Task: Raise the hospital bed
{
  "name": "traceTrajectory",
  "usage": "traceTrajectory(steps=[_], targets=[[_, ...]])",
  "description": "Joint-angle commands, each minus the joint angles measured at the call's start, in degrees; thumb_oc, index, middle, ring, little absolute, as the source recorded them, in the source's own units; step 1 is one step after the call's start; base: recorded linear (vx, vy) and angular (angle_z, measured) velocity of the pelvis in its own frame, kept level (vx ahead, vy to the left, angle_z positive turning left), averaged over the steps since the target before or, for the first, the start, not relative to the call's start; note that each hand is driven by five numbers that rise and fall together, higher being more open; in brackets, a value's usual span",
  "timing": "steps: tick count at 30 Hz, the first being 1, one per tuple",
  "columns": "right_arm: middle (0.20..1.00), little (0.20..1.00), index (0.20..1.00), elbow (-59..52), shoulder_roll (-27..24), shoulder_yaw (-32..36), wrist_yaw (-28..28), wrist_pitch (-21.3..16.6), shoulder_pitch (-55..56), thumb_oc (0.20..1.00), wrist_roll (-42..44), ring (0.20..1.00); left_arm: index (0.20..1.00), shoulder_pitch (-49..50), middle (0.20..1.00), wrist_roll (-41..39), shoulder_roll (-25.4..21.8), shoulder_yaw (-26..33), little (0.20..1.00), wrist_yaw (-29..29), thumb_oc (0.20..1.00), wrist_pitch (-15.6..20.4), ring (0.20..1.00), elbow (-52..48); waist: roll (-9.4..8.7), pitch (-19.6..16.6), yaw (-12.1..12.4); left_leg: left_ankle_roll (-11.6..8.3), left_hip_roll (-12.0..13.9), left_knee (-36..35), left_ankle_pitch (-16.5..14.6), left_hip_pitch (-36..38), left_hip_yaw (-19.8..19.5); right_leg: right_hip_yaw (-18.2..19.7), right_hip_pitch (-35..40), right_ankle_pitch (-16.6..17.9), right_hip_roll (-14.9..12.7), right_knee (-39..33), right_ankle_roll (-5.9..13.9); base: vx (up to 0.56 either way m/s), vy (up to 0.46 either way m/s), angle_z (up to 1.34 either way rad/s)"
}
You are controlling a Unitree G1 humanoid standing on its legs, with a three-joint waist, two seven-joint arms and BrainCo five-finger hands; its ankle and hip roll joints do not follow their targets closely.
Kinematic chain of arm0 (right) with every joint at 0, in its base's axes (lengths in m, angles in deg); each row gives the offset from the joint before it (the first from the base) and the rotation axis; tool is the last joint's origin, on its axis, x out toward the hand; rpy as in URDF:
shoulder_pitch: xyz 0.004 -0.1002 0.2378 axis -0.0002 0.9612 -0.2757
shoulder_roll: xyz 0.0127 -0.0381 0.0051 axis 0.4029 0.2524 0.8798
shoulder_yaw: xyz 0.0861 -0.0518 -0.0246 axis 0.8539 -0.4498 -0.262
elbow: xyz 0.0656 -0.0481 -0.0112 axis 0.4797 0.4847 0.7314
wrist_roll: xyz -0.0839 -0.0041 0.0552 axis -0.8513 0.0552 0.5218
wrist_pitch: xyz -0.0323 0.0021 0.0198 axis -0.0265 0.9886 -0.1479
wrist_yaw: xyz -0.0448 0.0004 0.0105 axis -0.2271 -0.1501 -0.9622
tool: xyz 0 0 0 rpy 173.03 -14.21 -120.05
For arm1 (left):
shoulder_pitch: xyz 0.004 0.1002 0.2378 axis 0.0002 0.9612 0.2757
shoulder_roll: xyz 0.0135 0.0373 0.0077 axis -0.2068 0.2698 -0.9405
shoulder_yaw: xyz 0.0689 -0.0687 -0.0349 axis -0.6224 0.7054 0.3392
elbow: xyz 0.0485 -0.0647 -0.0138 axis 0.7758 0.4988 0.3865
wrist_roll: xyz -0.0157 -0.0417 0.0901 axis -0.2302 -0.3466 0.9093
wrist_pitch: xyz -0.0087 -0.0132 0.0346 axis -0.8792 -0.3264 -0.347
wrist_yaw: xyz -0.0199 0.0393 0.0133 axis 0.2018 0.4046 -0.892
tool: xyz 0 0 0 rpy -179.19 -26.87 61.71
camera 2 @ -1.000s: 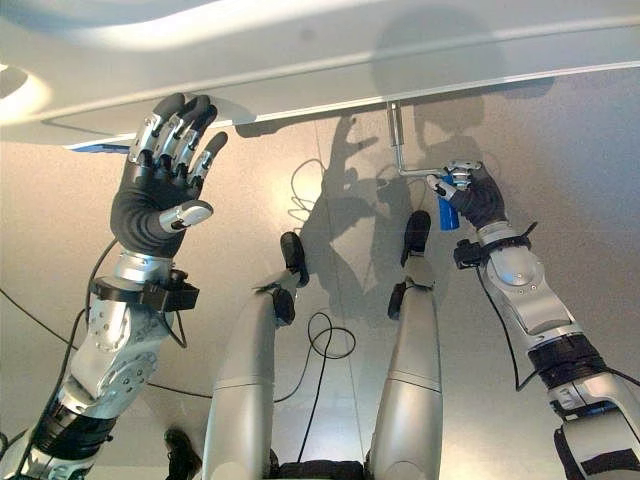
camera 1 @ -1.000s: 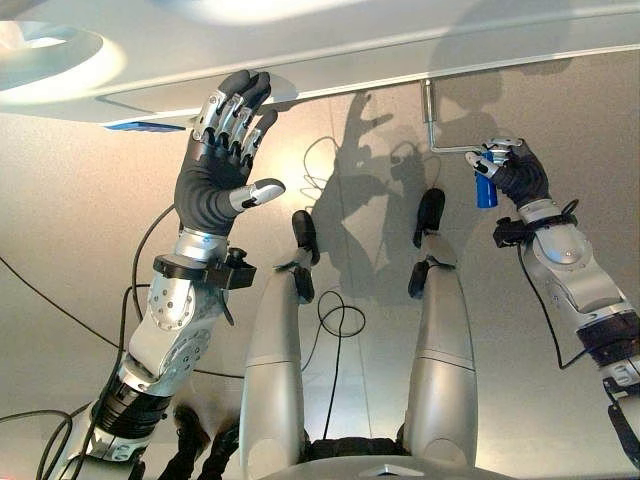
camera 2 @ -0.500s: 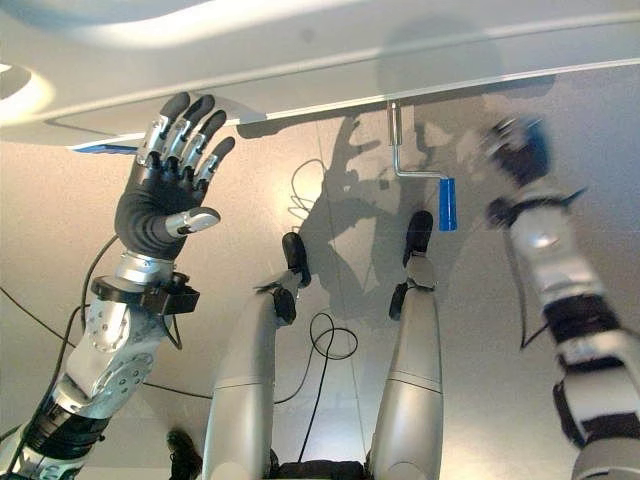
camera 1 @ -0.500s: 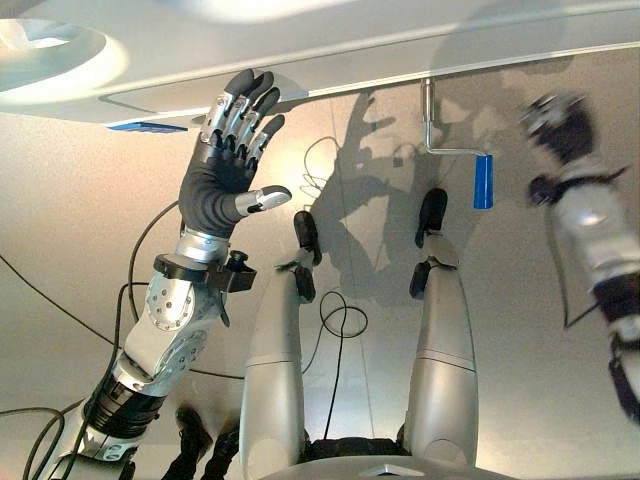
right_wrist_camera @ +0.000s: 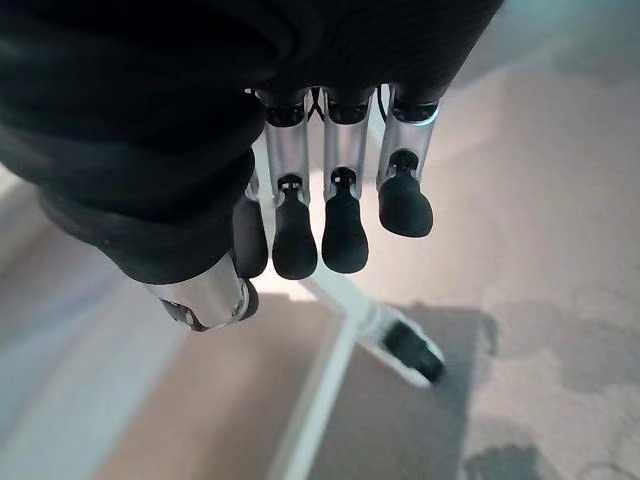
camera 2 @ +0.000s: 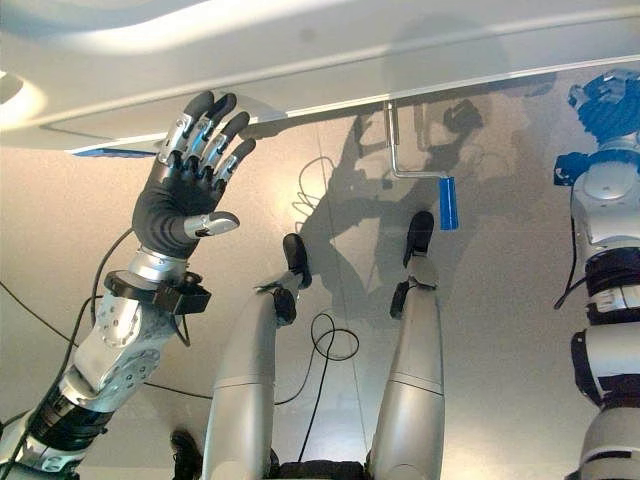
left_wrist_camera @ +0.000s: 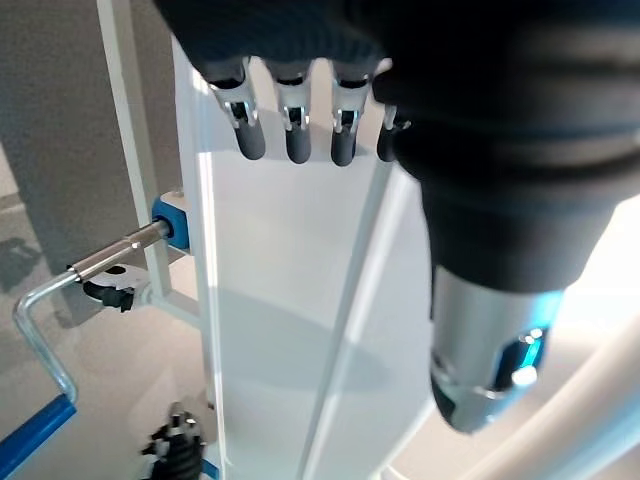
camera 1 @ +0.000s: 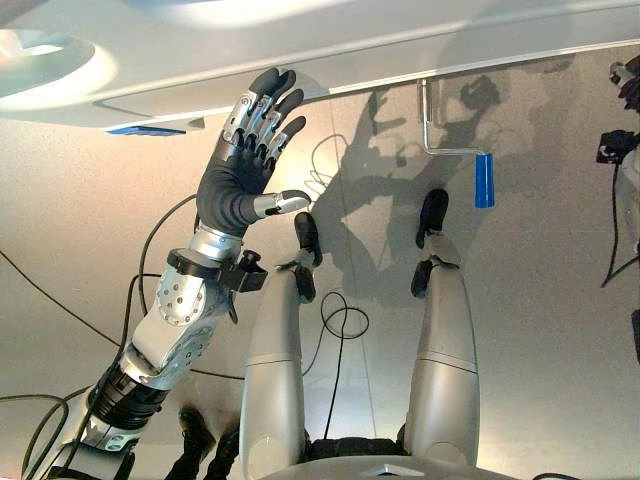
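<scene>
Blue grip of the crank point(camera 1: 484, 181) hangs free under the bed point(camera 1: 330, 45). Our right hand point(camera 2: 606, 106), fingers relaxed and empty, has moved away from it; the left hand point(camera 1: 240, 165) is spread open near the bed edge.

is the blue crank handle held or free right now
Free. The blue crank handle hangs alone below the bed frame; the right hand is off to its side, the left hand open.

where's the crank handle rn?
Both eye views: the blue crank handle hangs free under the bed frame, right of centre, no hand on it.
</scene>
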Motion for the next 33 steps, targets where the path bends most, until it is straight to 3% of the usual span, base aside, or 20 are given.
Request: traceTrajectory(steps=[1, 3, 4, 6, 7, 9, 13, 16, 17, 19, 20, 21, 23, 28, 33], targets=[[0.200, 0.200, 0.200, 0.0, -0.5, -2.7, -0.3, -0.5, -2.7, 0.200, -0.7, 0.200, 1.000, 0.9, 1.000, 1.4, 3.0, 1.4, 1.000, 0.0, 1.000, 3.2, 1.000, -4.1, 1.94, -1.5, -0.2, -3.98, 0.7, -9.8, 8.4, 1.5, -4.7, -1.8, 0.4, -4.7, 0.0, 7.4, 0.29, 0.00, 0.000, 0.00], [0.200, 0.200, 0.200, -0.3, 0.1, -2.4, -0.2, -0.6, -1.7, 0.200, -0.4, 0.200, 1.000, 0.9, 1.000, 1.7, 3.3, 1.4, 1.000, 0.2, 1.000, 3.1, 1.000, -3.9, 1.88, -1.5, -0.3, -3.97, 0.7, -9.9, 8.5, 1.6, -4.7, -1.8, 0.4, -4.7, 0.1, 7.4, 0.29, 0.00, 0.000, 0.00], [0.686, 0.686, 0.686, -1.1, 0.6, -1.8, 0.0, -0.7, -0.9, 0.686, 0.0, 0.686, 1.000, 0.8, 1.000, 1.8, 3.5, 1.4, 1.000, 0.1, 1.000, 3.0, 1.000, -3.6, 1.81, -1.5, -0.4, -3.96, 0.7, -10.1, 8.5, 1.8, -4.6, -1.8, 0.5, -4.7, 0.1, 7.3, 0.29, 0.00, 0.000, 0.00], [0.686, 0.686, 0.686, -1.2, 0.6, -1.8, 0.0, -0.7, -0.8, 0.686, 0.0, 0.686, 1.000, 0.8, 1.000, 1.8, 3.5, 1.4, 1.000, 0.1, 1.000, 3.0, 1.000, -3.6, 1.80, -1.5, -0.4, -3.96, 0.7, -10.1, 8.5, 1.8, -4.6, -1.8, 0.5, -4.7, 0.1, 7.3, 0.29, 0.00, 0.000, 0.00], [1.000, 1.000, 1.000, -2.2, 2.1, -0.8, 0.5, -1.0, 1.2, 1.000, 1.3, 1.000, 1.000, 1.0, 1.000, 2.3, 4.0, 1.7, 1.000, 0.3, 1.000, 2.7, 1.000, -2.7, 1.75, -1.5, -0.7, -3.97, 0.7, -10.6, 8.6, 2.3, -4.6, -1.9, 0.9, -4.6, 0.2, 6.9, 0.32, -0.04, -0.012, -0.01], [1.000, 1.000, 1.000, -3.9, 5.7, 2.6, 0.1, -1.4, 8.0, 1.000, 1.9, 1.000, 1.000, 2.5, 1.000, 6.9, 5.0, 0.9, 1.000, 2.3, 1.000, 1.4, 1.000, 8.0, 1.38, -1.5, -0.8, -4.08, 0.8, -12.5, 9.0, 5.9, -4.5, -2.6, 4.4, -4.3, 0.0, 5.4, 0.43, -0.06, -0.030, 0.01], [1.000, 1.000, 1.000, -4.0, 7.9, 4.2, 0.3, -1.4, 12.2, 1.000, 2.4, 1.000, 1.000, 3.4, 1.000, 9.2, 6.3, -0.3, 1.000, 3.5, 1.000, 0.1, 1.000, 17.8, 1.20, -1.5, -0.8, -3.97, 0.9, -13.6, 9.2, 8.6, -4.3, -3.1, 7.1, -4.1, -0.1, 4.6, 0.53, -0.01, -0.021, -0.02], [1.000, 1.000, 1.000, 1.2, 14.2, 6.6, 2.5, -0.6, 19.3, 1.000, 2.9, 1.000, 1.000, 6.0, 1.000, 17.6, 10.7, 0.0, 1.000, 3.1, 1.000, -2.5, 1.000, 40.3, 1.06, -1.5, -0.7, -3.43, 0.5, -15.6, 8.8, 16.3, -4.2, -4.8, 15.4, -3.7, -0.5, 1.6, 0.54, 0.00, -0.055, 0.04], [1.000, 1.000, 1.000, 1.2, 14.2, 6.6, 2.5, -0.6, 19.4, 1.000, 2.9, 1.000, 1.000, 6.0, 1.000, 17.6, 10.7, 0.0, 1.000, 3.1, 1.000, -2.4, 1.000, 40.3, 1.11, -1.5, -0.7, -3.44, 0.5, -15.7, 8.8, 16.5, -4.2, -4.9, 15.6, -3.6, -0.5, 1.5, 0.54, 0.01, -0.045, -0.01], [1.000, 1.000, 1.000, 5.6, 17.3, 7.1, 3.4, -0.3, 21.8, 1.000, 2.6, 1.000, 1.000, 6.2, 1.000, 19.9, 13.8, 0.5, 1.000, 3.6, 1.000, -2.8, 1.000, 50.3, 1.00, -1.5, -0.6, -3.25, 0.4, -16.7, 8.7, 19.7, -4.3, -5.5, 19.2, -3.4, -0.6, 0.0, 0.52, -0.01, -0.031, 0.03], [1.000, 1.000, 1.000, 5.6, 17.3, 7.1, 3.4, -0.3, 21.9, 1.000, 2.6, 1.000, 1.000, 6.1, 1.000, 19.9, 13.9, 0.5, 1.000, 3.6, 1.000, -2.7, 1.000, 50.4, 1.05, -1.5, -0.6, -3.26, 0.4, -16.8, 8.7, 19.9, -4.4, -5.6, 19.3, -3.4, -0.6, -0.1, 0.52, -0.01, -0.057, 0.07], [1.000, 1.000, 1.000, 8.9, 19.5, 7.6, 3.8, 0.1, 23.9, 1.000, 1.7, 1.000, 1.000, 6.6, 1.000, 23.1, 15.9, 1.0, 1.000, 3.7, 1.000, -3.3, 1.000, 58.7, 0.97, -1.5, -0.5, -3.13, 0.3, -17.4, 8.4, 23.1, -4.5, -6.1, 23.0, -3.3, -0.7, -1.6, 0.54, 0.00, -0.033, 0.08], [1.000, 1.000, 1.000, 9.9, 20.1, 7.9, 4.0, 0.2, 25.0, 1.000, 1.6, 1.000, 1.000, 6.5, 1.000, 23.1, 16.8, 1.4, 1.000, 3.7, 1.000, -3.4, 1.000, 62.1, 0.78, -1.5, -0.5, -3.12, 0.3, -17.7, 8.4, 24.5, -4.6, -6.4, 24.6, -3.2, -0.7, -2.4, 0.51, -0.01, -0.055, 0.08], [1.000, 1.000, 1.000, 15.8, 24.4, 9.3, 5.5, 1.1, 31.6, 1.000, -1.5, 1.000, 1.000, 7.1, 1.000, 27.1, 21.0, 5.8, 1.000, 2.4, 1.000, -5.6, 1.000, 81.3, 0.00, -1.5, -0.1, -3.52, 0.4, -21.2, 7.9, 36.4, -5.1, -9.0, 38.0, -2.6, -0.9, -8.0, 0.55, 0.01, -0.094, 0.06], [1.000, 1.000, 1.000, 15.1, 28.0, 10.3, 7.5, 1.6, 38.9, 1.000, -3.4, 1.000, 1.000, 10.3, 1.000, 27.5, 21.6, 10.4, 1.000, 0.1, 1.000, -5.8, 1.000, 88.0, -1.09, -8.0, 0.6, -4.06, 0.1, -27.0, 8.6, 44.3, -5.5, -11.7, 47.4, -1.7, -0.1, -14.7, 1.01, 0.10, -0.083, 0.11]])
